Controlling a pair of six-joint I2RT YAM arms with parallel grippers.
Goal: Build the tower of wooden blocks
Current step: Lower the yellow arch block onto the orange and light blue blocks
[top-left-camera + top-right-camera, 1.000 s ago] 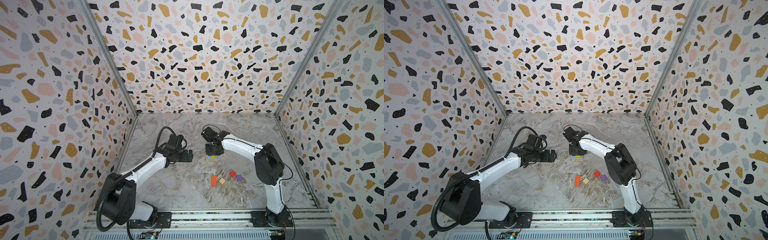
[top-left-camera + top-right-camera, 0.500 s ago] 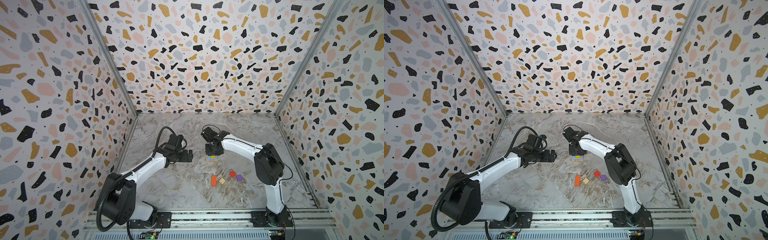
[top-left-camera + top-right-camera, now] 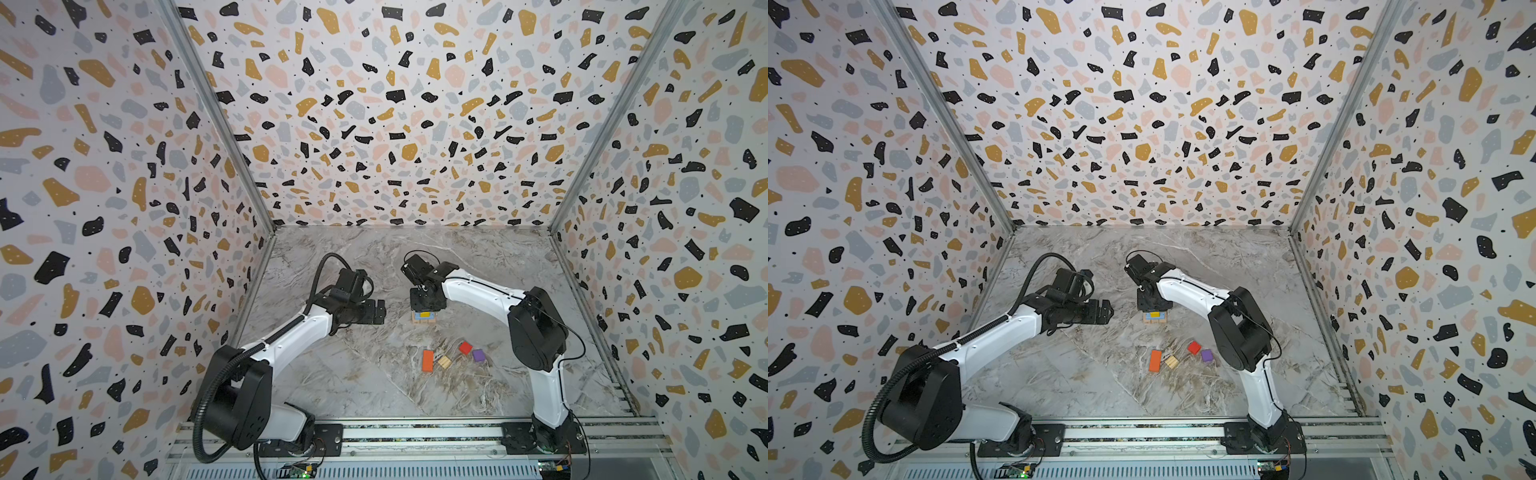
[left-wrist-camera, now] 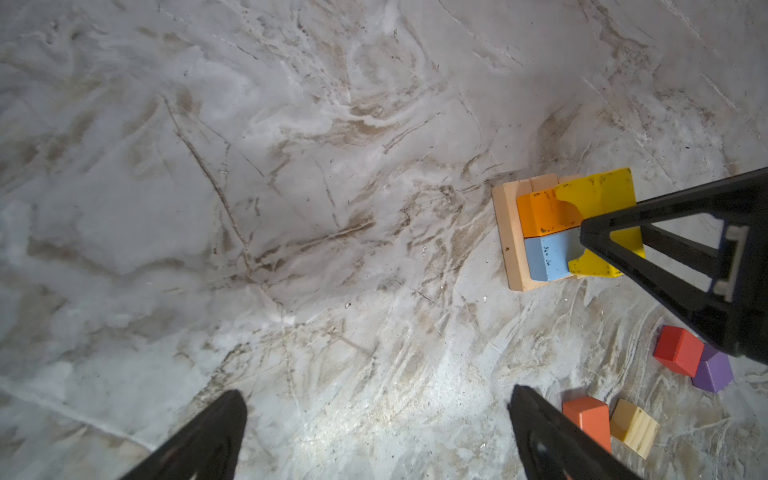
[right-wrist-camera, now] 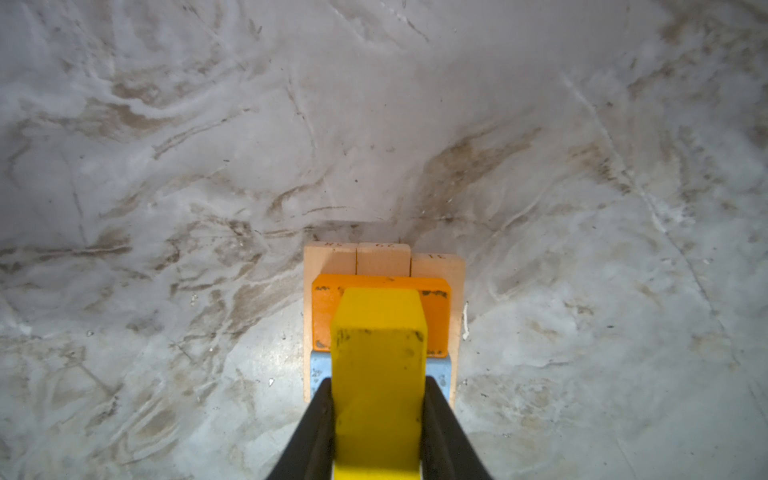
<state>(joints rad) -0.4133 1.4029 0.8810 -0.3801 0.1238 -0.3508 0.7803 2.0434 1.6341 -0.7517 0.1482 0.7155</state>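
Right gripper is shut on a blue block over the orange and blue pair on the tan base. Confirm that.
Not quite: the right gripper holds a yellow block, not a blue one. The right wrist view shows it clamped between the jaws, over the orange block and blue block on the tan base.

Left fingers [image 4: 199, 440] splayed wide; right fingers [image 5: 316, 436] clamped, pointing downward.

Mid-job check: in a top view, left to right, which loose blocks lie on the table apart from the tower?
orange oblong block → tan cube → red cube → purple cube
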